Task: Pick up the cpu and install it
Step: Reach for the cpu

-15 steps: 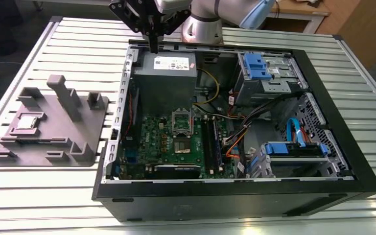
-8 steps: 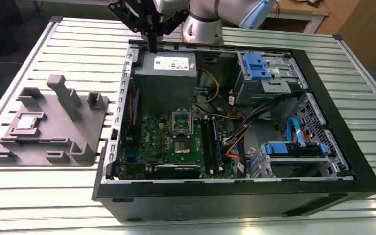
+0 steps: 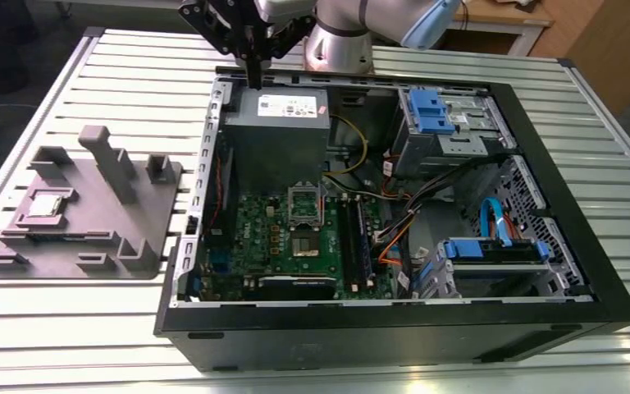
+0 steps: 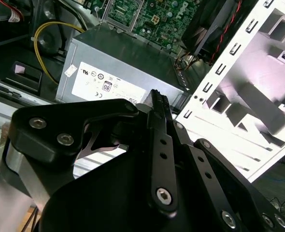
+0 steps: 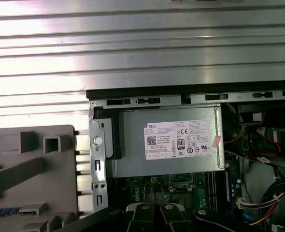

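The exterior view is looking down from above the worktop (image 3: pixel 63 328), taking in the open computer case (image 3: pixel 381 328). The first wrist view is facing straight down, close over the power supply (image 5: pixel 171 164). The second wrist view is peering obliquely past the gripper (image 4: pixel 157 99). All three are sharing that power supply and the grey fixture (image 3: pixel 85 205).

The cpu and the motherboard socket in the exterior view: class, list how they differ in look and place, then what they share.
Look: the cpu has a plain silver-grey top; the socket is a metal frame around a dark centre.
Place: the cpu lies on the grey fixture outside the case, at the exterior view's left; the socket sits on the green motherboard inside the case.
Both lie flat, facing up.
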Available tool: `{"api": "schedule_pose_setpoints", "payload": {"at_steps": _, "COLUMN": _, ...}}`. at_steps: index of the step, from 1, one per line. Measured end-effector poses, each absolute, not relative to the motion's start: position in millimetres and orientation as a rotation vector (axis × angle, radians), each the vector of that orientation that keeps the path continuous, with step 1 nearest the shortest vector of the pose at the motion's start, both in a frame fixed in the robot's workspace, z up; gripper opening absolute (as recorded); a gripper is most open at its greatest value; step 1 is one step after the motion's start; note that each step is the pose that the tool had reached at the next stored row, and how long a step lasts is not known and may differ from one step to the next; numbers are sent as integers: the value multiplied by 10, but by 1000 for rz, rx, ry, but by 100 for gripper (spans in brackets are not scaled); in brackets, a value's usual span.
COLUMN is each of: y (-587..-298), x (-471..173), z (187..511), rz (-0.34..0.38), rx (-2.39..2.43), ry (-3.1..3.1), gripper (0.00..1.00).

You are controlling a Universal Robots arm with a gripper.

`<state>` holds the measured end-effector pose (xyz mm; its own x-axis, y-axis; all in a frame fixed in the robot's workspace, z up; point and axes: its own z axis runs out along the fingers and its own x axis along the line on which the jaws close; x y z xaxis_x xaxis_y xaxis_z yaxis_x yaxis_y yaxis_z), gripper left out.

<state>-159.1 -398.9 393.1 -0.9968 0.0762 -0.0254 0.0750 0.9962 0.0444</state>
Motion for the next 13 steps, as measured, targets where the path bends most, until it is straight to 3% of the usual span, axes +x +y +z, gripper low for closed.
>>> {"api": "schedule_pose_setpoints", "payload": {"at_steps": 13, "y": -3990, "x": -1618, "z": 3931, "rz": 68, "rx": 118, "ry": 3112, "gripper": 10}}
